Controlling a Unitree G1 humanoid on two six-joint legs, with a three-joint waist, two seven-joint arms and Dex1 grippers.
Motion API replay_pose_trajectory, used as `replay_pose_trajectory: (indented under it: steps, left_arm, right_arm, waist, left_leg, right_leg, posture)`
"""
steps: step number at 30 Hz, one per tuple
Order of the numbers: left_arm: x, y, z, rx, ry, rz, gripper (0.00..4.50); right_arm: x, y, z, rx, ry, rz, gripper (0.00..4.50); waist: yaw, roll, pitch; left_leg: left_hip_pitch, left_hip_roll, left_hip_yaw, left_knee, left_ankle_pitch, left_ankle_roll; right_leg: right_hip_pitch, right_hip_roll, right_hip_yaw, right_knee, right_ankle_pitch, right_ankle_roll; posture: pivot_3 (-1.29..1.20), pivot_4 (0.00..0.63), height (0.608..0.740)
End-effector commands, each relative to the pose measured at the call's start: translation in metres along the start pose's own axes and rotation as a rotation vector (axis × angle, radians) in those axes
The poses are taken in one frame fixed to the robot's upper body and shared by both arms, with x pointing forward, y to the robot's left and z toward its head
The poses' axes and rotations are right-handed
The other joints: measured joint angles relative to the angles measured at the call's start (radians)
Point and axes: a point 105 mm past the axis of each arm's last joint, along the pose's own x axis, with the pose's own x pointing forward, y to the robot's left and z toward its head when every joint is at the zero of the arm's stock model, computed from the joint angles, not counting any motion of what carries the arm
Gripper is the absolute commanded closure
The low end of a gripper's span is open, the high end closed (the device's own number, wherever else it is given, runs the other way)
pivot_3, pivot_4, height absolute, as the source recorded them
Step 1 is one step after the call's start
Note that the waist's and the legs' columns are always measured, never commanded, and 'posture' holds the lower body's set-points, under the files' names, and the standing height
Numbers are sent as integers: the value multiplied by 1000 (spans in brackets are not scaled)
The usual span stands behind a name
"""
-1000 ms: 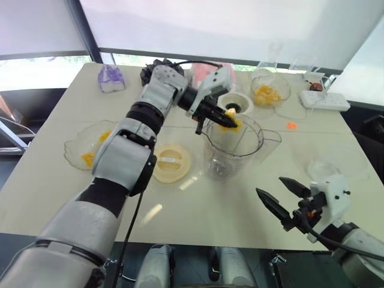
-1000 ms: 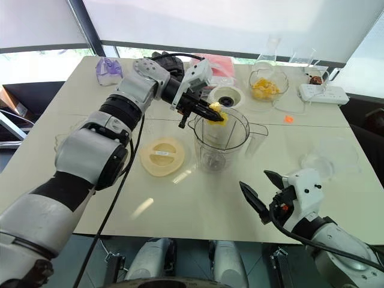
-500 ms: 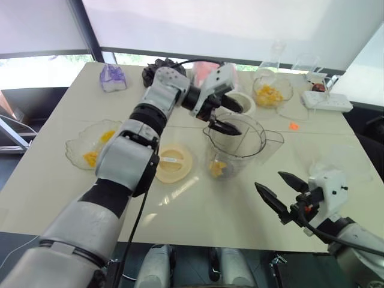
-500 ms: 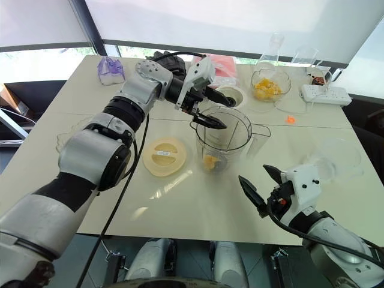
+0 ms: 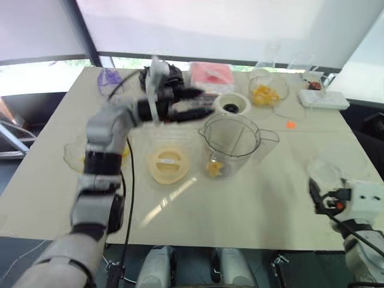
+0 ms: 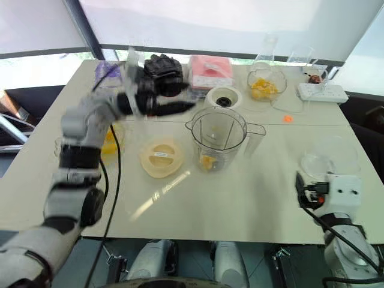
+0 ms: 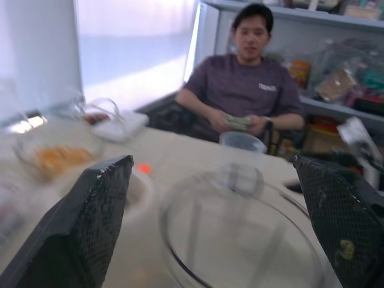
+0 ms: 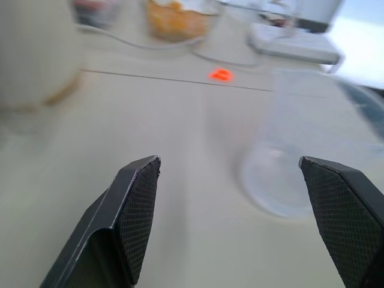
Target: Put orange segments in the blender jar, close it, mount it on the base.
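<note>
Clear blender jar (image 5: 231, 141); yellow-orange segments (image 5: 213, 168) inside; cream base (image 5: 230, 106); cream lid (image 5: 165, 165); black tool fingers (image 7: 90, 228).

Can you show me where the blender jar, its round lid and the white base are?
blender jar (image 6: 217, 139): right eye view, its clear front wall.
lid (image 6: 161, 157): right eye view, flat cream top.
base (image 6: 224, 98): right eye view, cream rim beside its dark socket.

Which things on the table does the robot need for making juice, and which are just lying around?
Needed: blender jar, orange segments inside it, base, round lid.

Lying around: power strip, pink box, purple bag, orange scrap.
</note>
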Motion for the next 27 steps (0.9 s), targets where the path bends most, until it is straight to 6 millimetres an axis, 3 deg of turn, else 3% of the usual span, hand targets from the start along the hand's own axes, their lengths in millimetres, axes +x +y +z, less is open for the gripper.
replay_pose_trajectory:
  steps: [1,4,10,17,27]
  left_arm:
    - [11,-41,13,60,-9,-105,43]
    - [7,-42,-5,22,16,-62,43]
    - [4,-43,-27,51,114,-74,43]
    - [-1,-31,-38,84,152,-32,43]
    - [1,-32,-39,71,139,-2,43]
  right_arm:
    - [0,-25,8,-22,-43,-125,642]
    - [0,-48,2,13,-16,-254,642]
    - [14,-67,-11,-10,22,-340,642]
    - [34,-69,-24,-23,51,-327,642]
    - [50,-78,-33,-27,67,-313,642]
  waist:
    - [7,0,0]
    - [2,3,-1]
    - [-13,4,-1]
    - [-22,5,-1]
    - [-22,5,-1]
  left_leg:
    - [2,0,0,0,0,-1]
    - [7,-2,0,2,1,0]
    - [9,-2,1,2,3,1]
    - [6,-2,0,-1,3,2]
    - [6,-3,0,-1,3,2]
  right_leg:
    - [2,0,0,0,0,-1]
    - [9,0,1,-3,0,-2]
    - [9,1,3,-2,1,-3]
    - [5,3,3,-1,2,-5]
    - [5,2,4,-2,1,-4]
  posture:
    - [0,150,740]
    - [0,150,740]
    - [0,150,740]
    - [0,150,740]
    - [0,150,740]
